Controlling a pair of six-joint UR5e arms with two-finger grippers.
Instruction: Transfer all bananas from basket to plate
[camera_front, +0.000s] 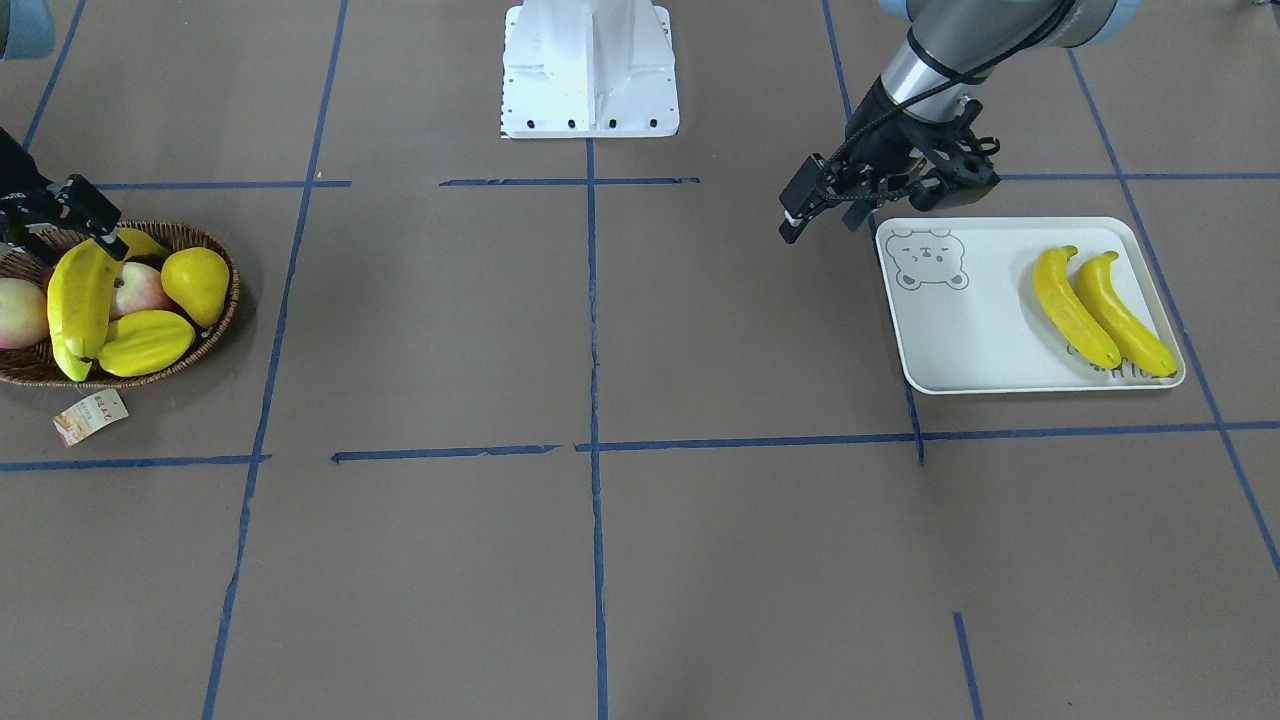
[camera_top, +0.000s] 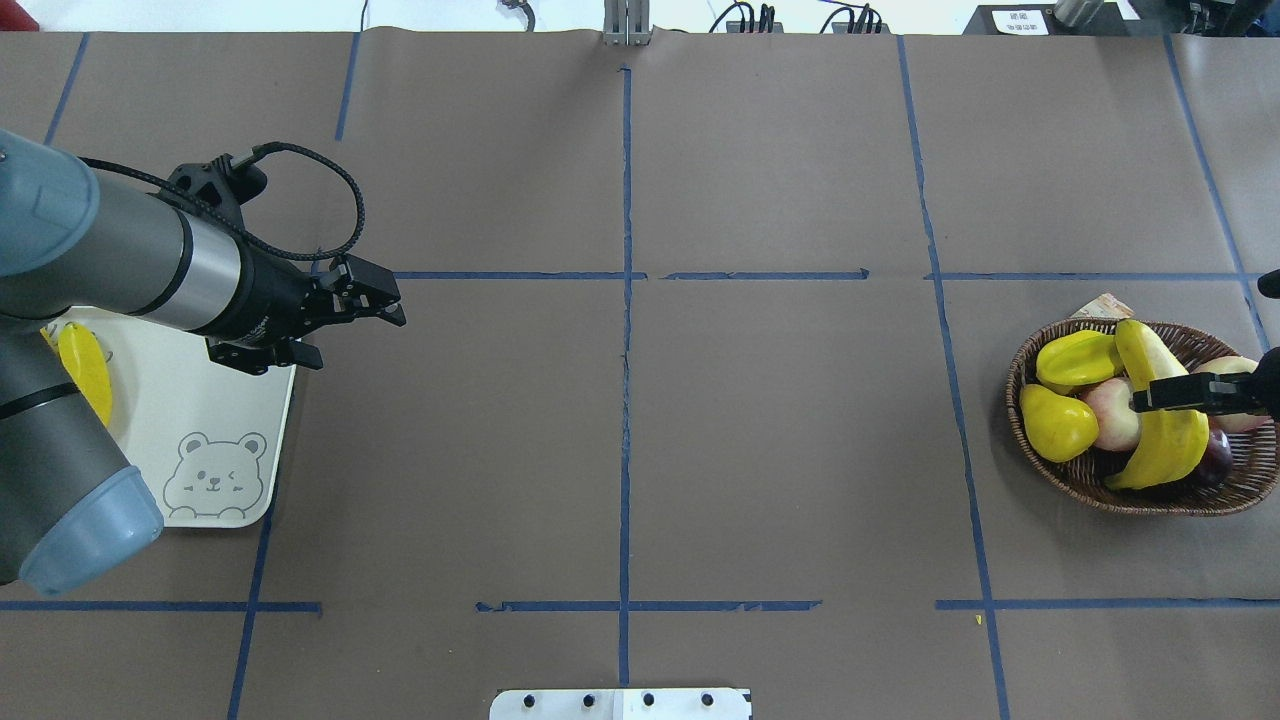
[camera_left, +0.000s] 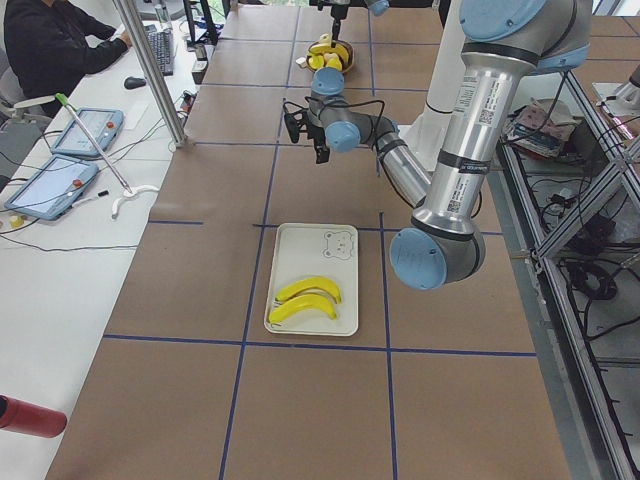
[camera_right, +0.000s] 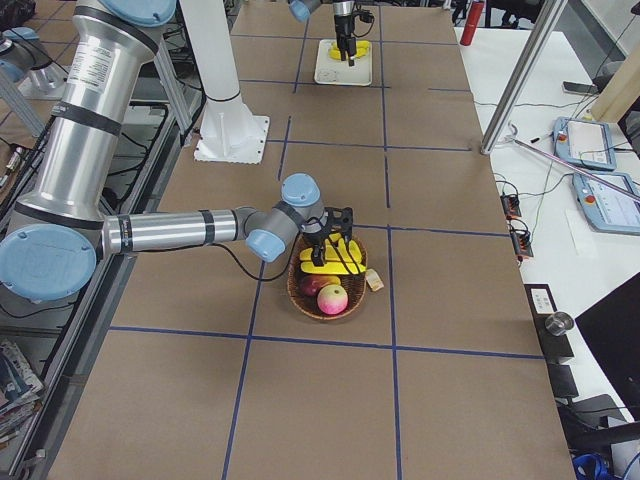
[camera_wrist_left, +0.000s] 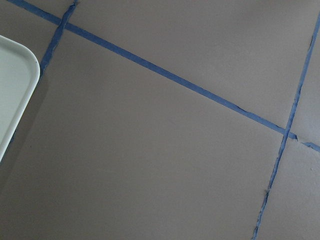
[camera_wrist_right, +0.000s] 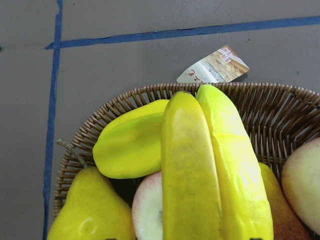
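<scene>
Brown paper gridded with blue tape covers our worktop (camera_top: 620, 420). Taking the plate (camera_top: 200, 420) as landmark, two bananas (camera_front: 1100, 310) lie on it, our left pincer (camera_top: 385, 300) released just beside. Far to its right, in the basket (camera_top: 1050, 470), our right pincer (camera_top: 1150, 395) is closing around two bananas (camera_wrist_right: 210, 170); we should lift straight up, clearing the pear (camera_top: 1058, 424) and starfruit (camera_top: 1078, 360).

Yellow pear (camera_front: 197, 283), starfruit (camera_front: 146, 343), pink apples (camera_front: 20, 313), maybe a plum (camera_top: 1216, 461); seated person (camera_left: 55, 45) w/ tablets (camera_left: 52, 185).

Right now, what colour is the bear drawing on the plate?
Grey line art on the white plate; the bear shows best in the front-facing view.
</scene>
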